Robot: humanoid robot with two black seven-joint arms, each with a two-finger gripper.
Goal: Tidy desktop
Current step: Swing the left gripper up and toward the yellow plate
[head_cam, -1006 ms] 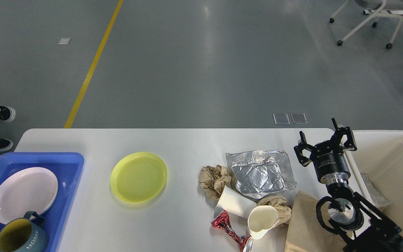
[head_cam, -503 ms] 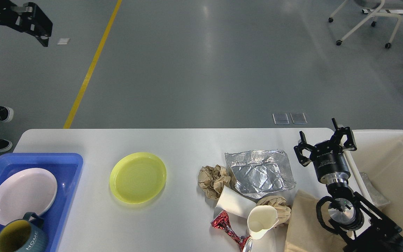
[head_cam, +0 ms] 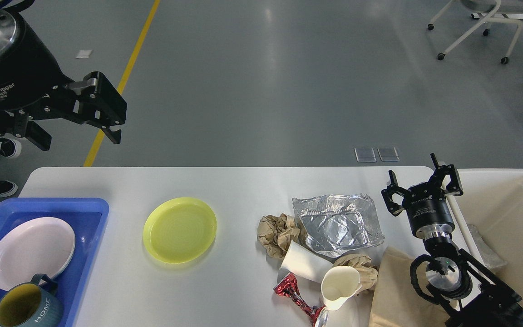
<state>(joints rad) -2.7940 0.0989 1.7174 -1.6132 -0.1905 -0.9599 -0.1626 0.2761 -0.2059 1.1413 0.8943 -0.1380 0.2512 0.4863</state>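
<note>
The tabletop (head_cam: pixel 243 190) fills the lower half of the view, and nothing lying on it has shifted since half a second ago. The one change is the left arm: then only its claw showed, small in the top left corner; now the left claw (head_cam: pixel 75 131) has swung up and inward, looming large above the tabletop's far left corner. Its fingers (head_cam: pixel 107 106) are spread wide apart with nothing between them, and they touch nothing.

The right claw (head_cam: pixel 420 181) has not moved. It stands over the tabletop's right end, just beside the cream bin (head_cam: pixel 515 181), its fingers apart and empty.

At the tabletop's left end sits a blue tray (head_cam: pixel 93 209) holding a white plate (head_cam: pixel 30 252) and a teal mug (head_cam: pixel 25 306). A yellow plate (head_cam: pixel 180 229) lies on the tabletop right of the tray, apart from it. Toward the right end is a heap of rubbish: a brown bag (head_cam: pixel 393 290), a foil tray (head_cam: pixel 338 225), crumpled brown paper (head_cam: pixel 277 234), two white paper cups (head_cam: pixel 304 263) touching each other, and a crushed red can (head_cam: pixel 291 290) nearest the tabletop's front edge.
</note>
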